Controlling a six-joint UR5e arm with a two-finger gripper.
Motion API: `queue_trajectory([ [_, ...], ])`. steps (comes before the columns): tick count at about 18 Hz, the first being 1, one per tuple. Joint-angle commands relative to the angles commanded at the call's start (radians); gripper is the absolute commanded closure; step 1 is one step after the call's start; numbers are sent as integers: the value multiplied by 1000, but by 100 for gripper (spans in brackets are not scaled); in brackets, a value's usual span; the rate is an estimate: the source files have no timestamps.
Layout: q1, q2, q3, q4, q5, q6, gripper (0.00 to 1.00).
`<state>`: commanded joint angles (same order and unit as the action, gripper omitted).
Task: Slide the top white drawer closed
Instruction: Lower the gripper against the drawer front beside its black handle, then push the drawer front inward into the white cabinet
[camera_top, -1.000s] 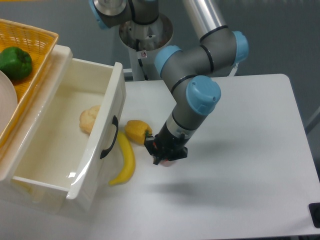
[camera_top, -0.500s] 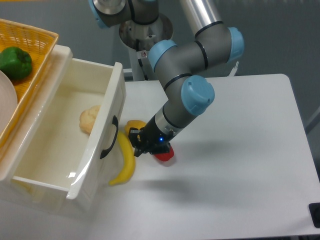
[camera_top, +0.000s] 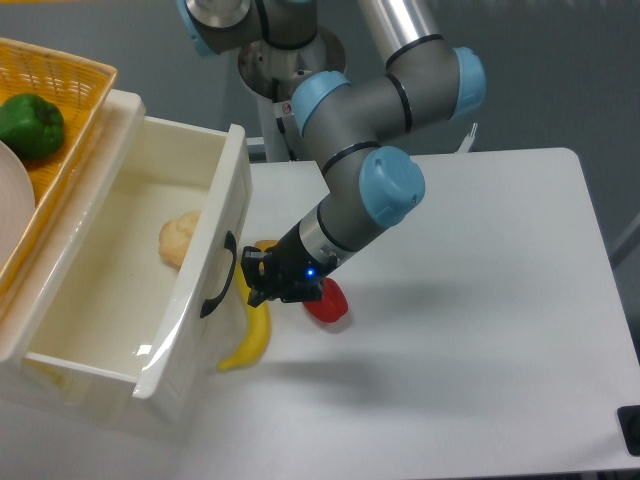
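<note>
Top white drawer sits pulled open at left. My gripper has moved left, nearing its black handle, above the banana, uncovering a red object; its jaws are shut.

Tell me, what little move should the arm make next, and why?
Probably ease the tool a bit further toward the top white drawer, whose front stands pulled far out. The tool hangs just short of the black handle, above the banana, so contact comes before any push.
</note>
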<state>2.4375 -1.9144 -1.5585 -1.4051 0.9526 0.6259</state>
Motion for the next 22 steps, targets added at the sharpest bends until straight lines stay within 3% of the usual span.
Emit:
queue_trajectory([
  [5,-6,17,0,-41,-5,2,100],
  [22,-26,46,-9,-75,-5,2,100],
])
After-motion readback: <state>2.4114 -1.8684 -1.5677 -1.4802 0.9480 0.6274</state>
